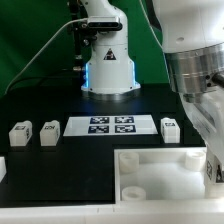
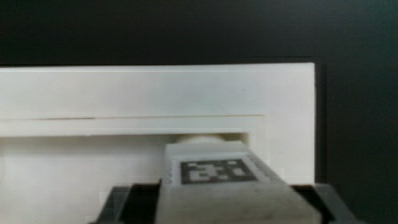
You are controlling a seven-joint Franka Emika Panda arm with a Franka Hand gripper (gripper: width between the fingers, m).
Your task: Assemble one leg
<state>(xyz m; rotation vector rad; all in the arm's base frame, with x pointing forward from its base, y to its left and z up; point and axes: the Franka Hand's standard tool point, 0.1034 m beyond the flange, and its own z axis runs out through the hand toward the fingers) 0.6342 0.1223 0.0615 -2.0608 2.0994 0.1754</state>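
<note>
The gripper [image 2: 215, 195] has its fingers closed on a leg [image 2: 215, 166], holding it in a corner hole of the white tray [image 2: 107, 95] at the exterior view's right. To seat it well, it should keep the leg upright and squarely in that corner hole [image 1: 131, 192].

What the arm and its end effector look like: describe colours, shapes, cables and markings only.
The arm is glossy white with rounded, cylindrical segments and a grey ribbed band near the wrist. Its base is white with a black triangular warning marking and a blue glow on the side. A thin cable trails past the green backdrop. In the wrist view, the end effector shows dark, blocky fingers.
</note>
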